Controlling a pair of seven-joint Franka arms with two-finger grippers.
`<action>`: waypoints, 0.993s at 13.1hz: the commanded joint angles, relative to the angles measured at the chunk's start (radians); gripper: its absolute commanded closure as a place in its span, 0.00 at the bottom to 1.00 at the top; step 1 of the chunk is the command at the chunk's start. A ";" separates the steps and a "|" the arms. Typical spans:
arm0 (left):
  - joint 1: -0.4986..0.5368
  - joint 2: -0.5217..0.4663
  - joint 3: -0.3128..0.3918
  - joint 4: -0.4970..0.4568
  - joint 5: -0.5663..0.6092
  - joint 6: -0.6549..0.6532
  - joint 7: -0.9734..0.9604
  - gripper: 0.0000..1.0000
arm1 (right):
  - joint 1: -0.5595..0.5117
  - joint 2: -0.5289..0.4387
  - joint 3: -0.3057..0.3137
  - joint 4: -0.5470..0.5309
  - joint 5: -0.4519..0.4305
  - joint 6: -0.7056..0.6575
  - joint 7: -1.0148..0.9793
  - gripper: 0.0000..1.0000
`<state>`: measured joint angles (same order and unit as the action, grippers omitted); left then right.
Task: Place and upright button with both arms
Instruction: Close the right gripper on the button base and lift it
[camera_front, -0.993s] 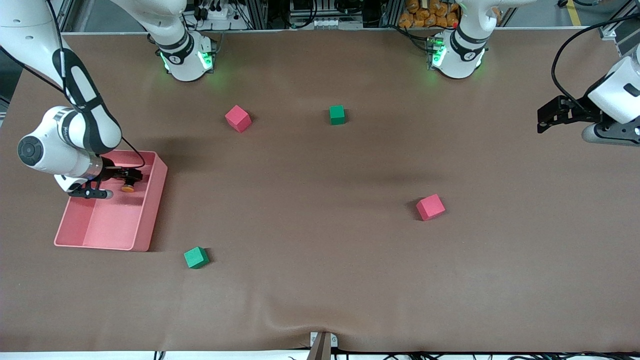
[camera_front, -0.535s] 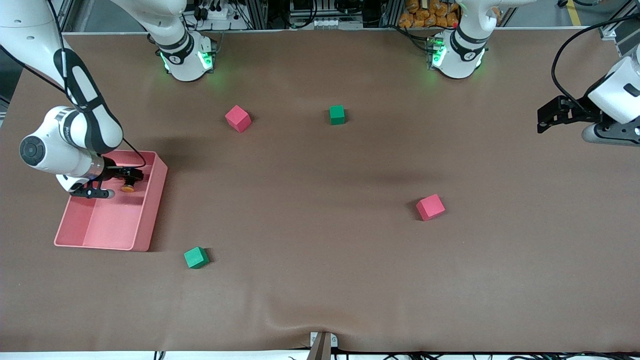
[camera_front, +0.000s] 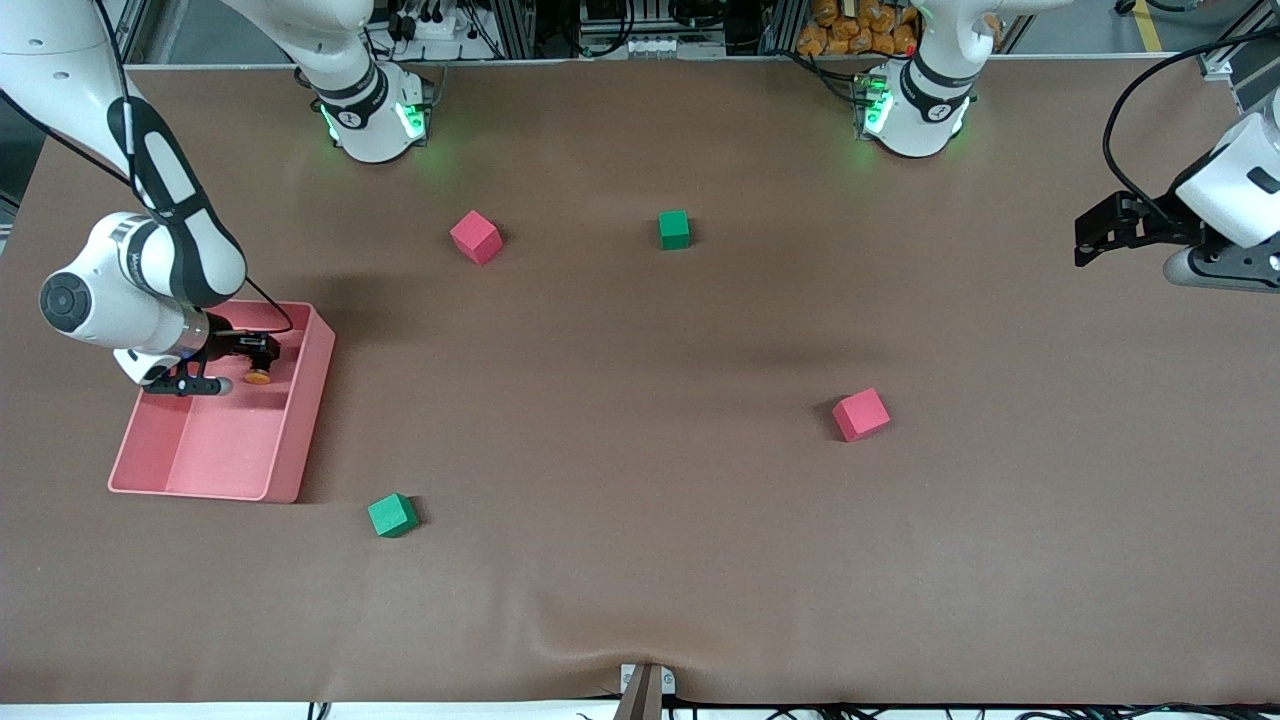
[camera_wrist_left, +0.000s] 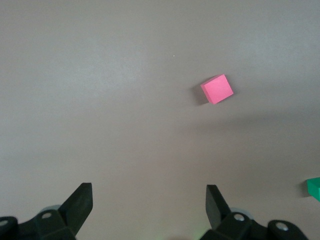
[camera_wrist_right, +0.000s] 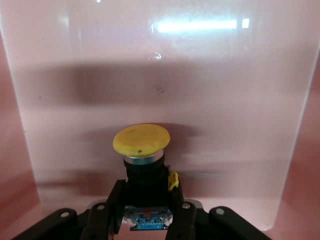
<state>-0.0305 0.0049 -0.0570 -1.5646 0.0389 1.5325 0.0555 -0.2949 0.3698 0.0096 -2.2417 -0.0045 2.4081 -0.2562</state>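
In the front view, the right gripper (camera_front: 255, 362) is seen down inside the pink bin (camera_front: 300, 420) at the right arm's end of the table, and its jaws, which stood apart around the button (camera_front: 258, 377) a second ago, have been drawn in against it. The wrist has shifted only slightly over that second. From this it is judged that the grasp has just been completed and that setting the button down in the bin is the step in hand. The left gripper (camera_front: 1095, 238) is held over the brown table (camera_front: 640, 560) at the left arm's end, waiting, with nothing in it. A red cube (camera_front: 476, 236) and a green cube (camera_front: 674, 229) lie near the bases; another red cube (camera_front: 860, 414) and another green cube (camera_front: 392, 515) lie nearer the camera.

In the left wrist view, the left gripper's fingers (camera_wrist_left: 75, 210) are seen spread wide with only bare table between them; one red cube (camera_wrist_left: 217, 89) lies well apart.

In the right wrist view, the black body of the button (camera_wrist_right: 145, 172) is seen pinched between the two fingers (camera_wrist_right: 112, 207) of the right gripper. The long axis of the button, from body to cap, is seen running crosswise to the fingers, and the orange-yellow cap (camera_wrist_right: 141, 139) points away from the gripper toward the bin's wall. Whether the button is clear of the bin floor cannot be told.
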 joint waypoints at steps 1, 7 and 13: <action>0.004 0.010 -0.003 0.023 -0.005 -0.018 -0.009 0.00 | -0.013 -0.046 0.012 0.020 -0.014 -0.081 -0.034 1.00; 0.006 0.010 -0.003 0.023 -0.005 -0.018 -0.008 0.00 | 0.077 -0.055 0.015 0.350 -0.018 -0.531 -0.031 1.00; 0.006 0.012 -0.001 0.023 -0.005 -0.018 -0.005 0.00 | 0.213 -0.063 0.097 0.519 0.023 -0.714 -0.161 1.00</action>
<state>-0.0291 0.0050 -0.0562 -1.5646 0.0389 1.5325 0.0555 -0.1223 0.3047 0.0688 -1.7724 0.0017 1.7377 -0.3643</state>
